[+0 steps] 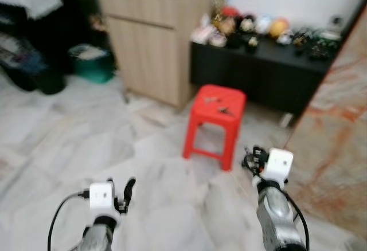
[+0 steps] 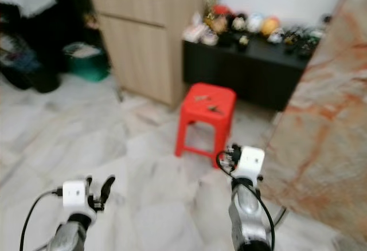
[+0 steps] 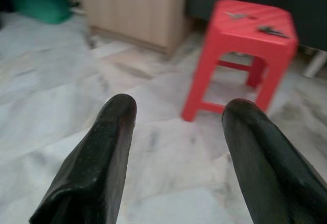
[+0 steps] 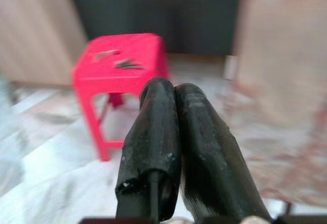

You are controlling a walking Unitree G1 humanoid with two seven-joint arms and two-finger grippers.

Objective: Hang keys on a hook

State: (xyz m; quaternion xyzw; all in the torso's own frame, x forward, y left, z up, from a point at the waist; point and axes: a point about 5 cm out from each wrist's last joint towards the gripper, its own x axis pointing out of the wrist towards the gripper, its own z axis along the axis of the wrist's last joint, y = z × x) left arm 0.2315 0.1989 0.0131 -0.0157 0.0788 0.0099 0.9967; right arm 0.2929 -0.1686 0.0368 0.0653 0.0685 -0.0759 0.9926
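Keys (image 1: 225, 111) lie on the red stool (image 1: 215, 126) at frame center, open marble floor (image 1: 86, 142) before it. Left gripper (image 3: 176, 147) spread wide, lower left; right gripper (image 4: 173, 132) pressed closed, empty, beside the marble wall (image 1: 338, 142).

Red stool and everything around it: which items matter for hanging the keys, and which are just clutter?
Job:
- keys lying on the red stool
- left gripper, open
- right gripper, shut, empty

Lying about:
- wooden cabinet
- black bench with toys
- green bin
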